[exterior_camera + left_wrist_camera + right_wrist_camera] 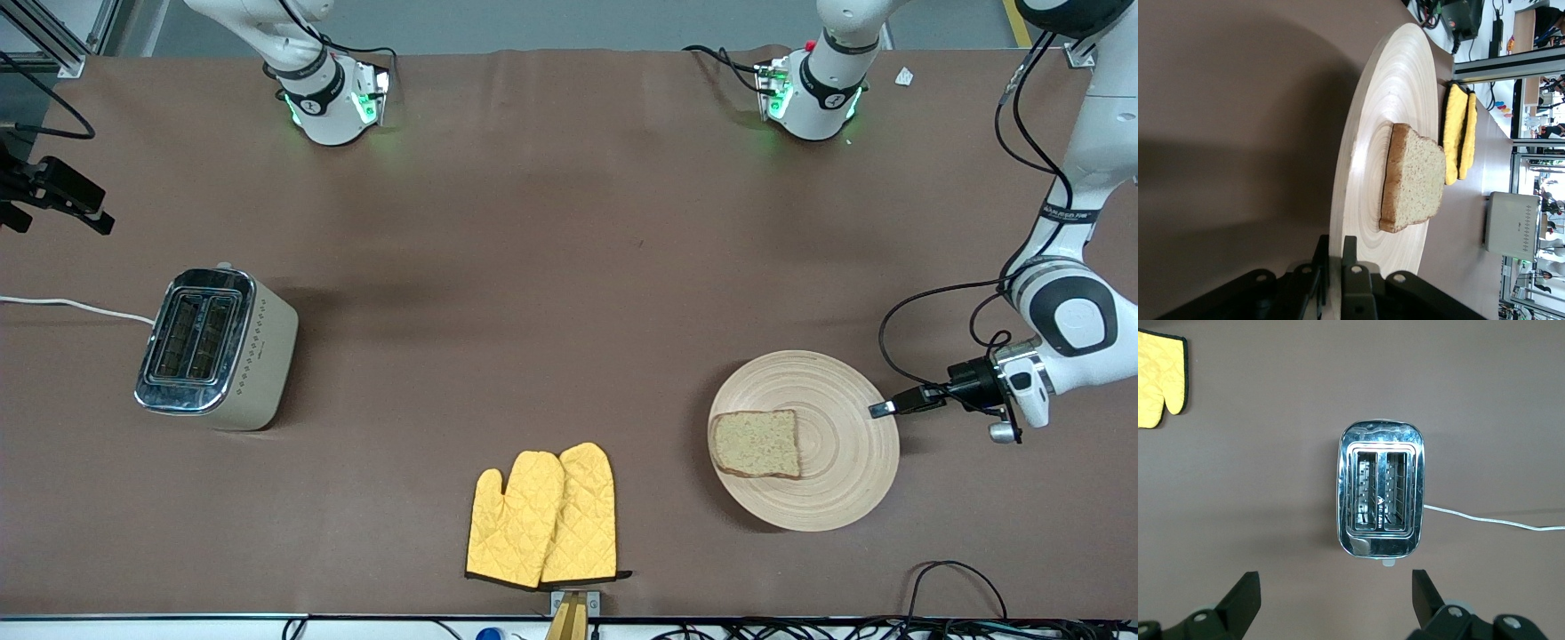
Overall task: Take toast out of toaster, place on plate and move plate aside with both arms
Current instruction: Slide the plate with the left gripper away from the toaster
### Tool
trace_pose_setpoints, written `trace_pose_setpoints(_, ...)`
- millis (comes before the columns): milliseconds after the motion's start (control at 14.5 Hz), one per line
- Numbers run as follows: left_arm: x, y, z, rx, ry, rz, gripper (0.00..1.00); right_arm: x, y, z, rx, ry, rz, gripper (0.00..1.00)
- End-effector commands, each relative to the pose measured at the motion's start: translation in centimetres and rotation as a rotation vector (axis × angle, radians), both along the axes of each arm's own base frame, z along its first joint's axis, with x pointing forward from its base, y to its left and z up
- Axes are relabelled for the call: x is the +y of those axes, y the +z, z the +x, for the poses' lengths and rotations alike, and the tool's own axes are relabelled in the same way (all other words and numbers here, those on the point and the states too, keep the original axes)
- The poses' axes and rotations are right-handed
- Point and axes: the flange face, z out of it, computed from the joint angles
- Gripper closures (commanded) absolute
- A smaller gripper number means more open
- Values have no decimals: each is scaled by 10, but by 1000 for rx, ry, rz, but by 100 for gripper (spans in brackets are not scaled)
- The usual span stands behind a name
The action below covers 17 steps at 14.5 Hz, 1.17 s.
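With the left tool (882,409) clenched on the round pale wooden plate (845,498) rim at three o'clock and the right tool (1335,600) released, waiting above the chrome-topped beige toaster (258,356), a one-sided drag risks the square brown toast slice (756,443) sliding off.

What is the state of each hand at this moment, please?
Left hand: closed on the rim of the plate, which carries the toast.
Right hand: open, holding nothing, above the toaster.

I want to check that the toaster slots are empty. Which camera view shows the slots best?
The right wrist view: it looks straight down into the toaster, and both slots show bare wire. The front view shows the slots at an angle. The left wrist view shows only its beige side, past the plate.
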Motion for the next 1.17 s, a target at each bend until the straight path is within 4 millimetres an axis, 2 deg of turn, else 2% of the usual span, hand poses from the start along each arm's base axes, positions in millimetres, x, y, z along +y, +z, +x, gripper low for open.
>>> trace_pose_setpoints(0, 25, 13, -2, -13, -6, -3, 100, -2, 2, 3, -4, -16, 18, 0)
trace_pose_setpoints(138, 48, 8, -12, -15, -9, 8, 100, -2, 2, 3, -5, -16, 18, 0)
trace_pose_setpoints(344, 93, 2, -34, 7, -42, 38, 100, -1, 1, 4, -5, -15, 18, 0)
trace_pose_setpoints(413, 100, -2, -40, 19, -50, 21, 100, -2, 1, 4, -5, -16, 18, 0)
trace_pose_setpoints(550, 108, -15, -49, 18, -63, -8, 99, -2, 1, 4, -5, -16, 18, 0)
trace_pose_setpoints(826, 110, -51, -58, -16, -64, -76, 99, -2, 0, 4, -5, -16, 19, 0)
trace_pose_setpoints(963, 107, -62, -60, -25, -62, -102, 99, -2, 1, 4, -7, -16, 19, 0)
trace_pose_setpoints(1032, 106, -68, -61, -22, -60, -110, 95, -1, 1, 4, -7, -15, 19, 0)
trace_pose_setpoints(1101, 106, -70, -61, -21, -61, -112, 67, -1, 1, 4, -7, -15, 19, 0)
